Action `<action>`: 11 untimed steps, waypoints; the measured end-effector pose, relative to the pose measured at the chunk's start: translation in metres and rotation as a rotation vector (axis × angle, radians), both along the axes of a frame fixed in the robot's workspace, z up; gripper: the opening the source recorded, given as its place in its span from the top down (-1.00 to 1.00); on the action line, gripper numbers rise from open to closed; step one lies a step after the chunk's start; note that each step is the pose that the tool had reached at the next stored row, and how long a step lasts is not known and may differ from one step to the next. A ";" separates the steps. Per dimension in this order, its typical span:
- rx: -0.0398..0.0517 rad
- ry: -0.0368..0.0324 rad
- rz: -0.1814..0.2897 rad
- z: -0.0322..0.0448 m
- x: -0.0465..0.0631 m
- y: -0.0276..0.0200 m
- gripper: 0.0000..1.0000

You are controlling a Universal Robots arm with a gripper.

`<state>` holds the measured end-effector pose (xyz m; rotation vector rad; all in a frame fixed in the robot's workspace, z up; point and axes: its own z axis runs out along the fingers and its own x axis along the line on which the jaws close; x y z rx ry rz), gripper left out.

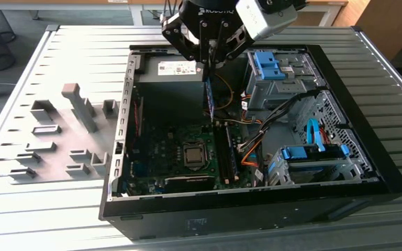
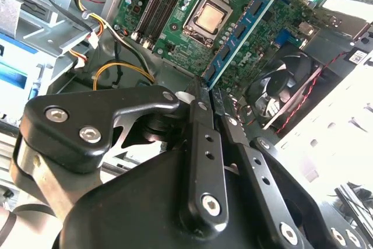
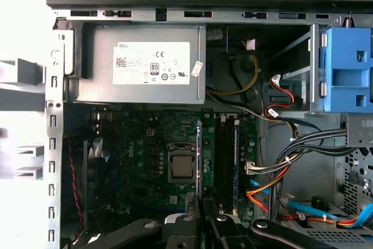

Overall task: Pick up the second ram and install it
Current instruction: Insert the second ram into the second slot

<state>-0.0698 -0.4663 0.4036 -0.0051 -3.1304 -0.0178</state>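
Note:
My gripper (image 1: 210,65) is shut on the second ram (image 1: 209,102), a thin blue-green stick that hangs upright from the fingertips inside the open computer case (image 1: 341,198). The stick is above the motherboard (image 1: 163,151), apart from it. In the second wrist view the ram (image 2: 245,27) runs out from the gripper (image 2: 208,94) over the board, its row of black chips showing. The first wrist view has the ram (image 3: 199,155) edge-on, just beside the black memory slots (image 3: 224,161) and ahead of the gripper (image 3: 204,217).
The processor socket (image 1: 195,155) lies beside the slots (image 1: 225,151). A grey power supply (image 1: 176,68) sits in the case's far left corner. Blue drive-bay clips (image 1: 267,65) and orange and black cables (image 1: 253,151) crowd the exterior view's right. Grey holder blocks (image 1: 75,110) stand on the slatted table outside.

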 end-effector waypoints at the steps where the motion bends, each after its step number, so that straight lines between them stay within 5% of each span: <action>1: -0.0001 0.0000 0.000 0.0000 0.000 0.0000 0.73; 11: -0.0005 0.0000 -0.071 -0.0014 0.000 0.0000 0.73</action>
